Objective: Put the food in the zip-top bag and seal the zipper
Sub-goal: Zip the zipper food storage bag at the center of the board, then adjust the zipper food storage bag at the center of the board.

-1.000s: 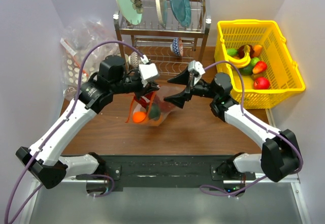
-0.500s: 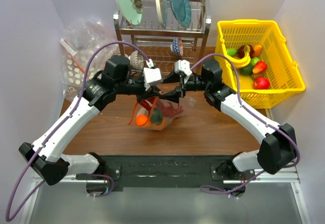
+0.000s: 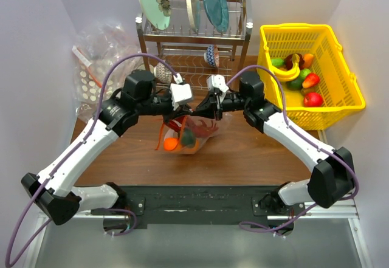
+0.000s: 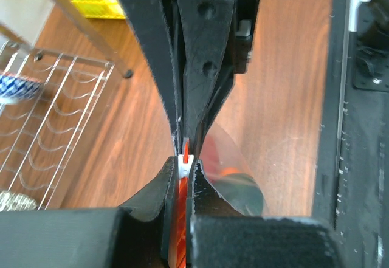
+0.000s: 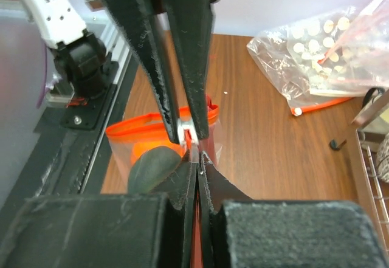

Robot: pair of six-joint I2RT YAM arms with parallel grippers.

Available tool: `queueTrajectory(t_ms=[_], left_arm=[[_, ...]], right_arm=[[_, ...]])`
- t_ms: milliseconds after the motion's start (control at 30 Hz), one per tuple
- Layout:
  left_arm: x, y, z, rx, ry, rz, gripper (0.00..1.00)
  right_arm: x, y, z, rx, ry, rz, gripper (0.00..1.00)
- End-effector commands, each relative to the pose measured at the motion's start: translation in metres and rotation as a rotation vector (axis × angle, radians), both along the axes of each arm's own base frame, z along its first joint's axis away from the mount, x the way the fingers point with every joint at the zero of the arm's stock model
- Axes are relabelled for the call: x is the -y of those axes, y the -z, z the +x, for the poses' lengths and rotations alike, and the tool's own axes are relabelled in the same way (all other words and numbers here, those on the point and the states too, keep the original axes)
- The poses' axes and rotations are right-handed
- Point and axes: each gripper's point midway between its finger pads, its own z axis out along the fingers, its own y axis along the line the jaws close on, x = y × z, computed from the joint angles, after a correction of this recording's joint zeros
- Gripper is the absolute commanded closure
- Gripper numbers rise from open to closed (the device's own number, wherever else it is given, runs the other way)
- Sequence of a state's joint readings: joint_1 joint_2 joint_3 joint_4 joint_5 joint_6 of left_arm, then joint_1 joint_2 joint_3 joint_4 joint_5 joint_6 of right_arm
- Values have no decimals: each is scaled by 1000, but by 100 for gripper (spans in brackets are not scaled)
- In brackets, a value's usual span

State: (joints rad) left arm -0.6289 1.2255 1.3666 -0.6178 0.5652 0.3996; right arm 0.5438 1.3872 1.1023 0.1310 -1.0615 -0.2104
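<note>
Now the left hand and right hand, fingertips nearly meeting, both pinch the red-and-white zipper strip of the small clear plastic pouch.

You see a clear bag edged red and white, an orange and a dark green fruit inside.

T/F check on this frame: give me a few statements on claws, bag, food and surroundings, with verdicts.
1. The left claw and right claw are both shut on the top edge of the zip-top bag. True.
2. The orange lies on the table outside the bag. False: it is inside the bag.
3. The yellow basket is empty. False: it holds toy fruit.
4. Plates stand in the dish rack. True.
</note>
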Motion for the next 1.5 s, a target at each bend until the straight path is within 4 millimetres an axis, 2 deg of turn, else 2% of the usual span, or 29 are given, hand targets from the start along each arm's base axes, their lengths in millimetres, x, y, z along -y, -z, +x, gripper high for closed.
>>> queueTrajectory(t_ms=[0,33,167,400,567,633,667,733,767,900,1033,1133,1167,1233,1267,1367,1433,1467], left_arm=[[-10,-14,11,80,-109,-72,100],[-12,-5,12,71,-119,-67,100],[-17,-5,13,86,-153,-90,100],[-21,8,12,65,-174,-74,100],[-24,2,17,94,-201,-86,100],[-24,-4,20,113,-215,-98,88],[-24,-8,21,123,-218,-107,72],[-25,-16,24,142,-234,-123,59],[-26,-22,25,152,-238,-131,49],[-34,-41,28,191,-291,-157,35],[-47,-47,29,201,-359,-178,25],[-55,-31,26,174,-386,-164,16],[-59,-17,26,157,-400,-148,11],[-65,-2,28,138,-426,-134,2],[-72,12,30,123,-450,-120,0],[-88,29,34,115,-490,-125,0],[-90,34,35,118,-482,-135,0],[-96,43,37,112,-491,-126,0]], right_arm=[[6,-47,10,29,91,176,100],[10,-51,13,-23,119,201,100],[20,-58,29,-76,208,268,100],[38,-68,48,-132,307,390,100],[41,-67,56,-156,326,415,100],[41,-67,58,-184,329,433,100],[41,-67,61,-187,332,445,100],[40,-67,63,-210,330,458,100],[40,-67,65,-210,329,471,100],[40,-68,69,-228,331,485,100],[40,-69,70,-223,334,484,100],[42,-71,71,-215,339,485,100],[41,-71,71,-215,337,483,100],[41,-73,71,-210,335,484,100],[42,-74,72,-207,333,484,100],[42,-77,71,-206,326,486,100],[42,-80,71,-203,324,492,100],[42,-80,70,-200,318,492,100]])
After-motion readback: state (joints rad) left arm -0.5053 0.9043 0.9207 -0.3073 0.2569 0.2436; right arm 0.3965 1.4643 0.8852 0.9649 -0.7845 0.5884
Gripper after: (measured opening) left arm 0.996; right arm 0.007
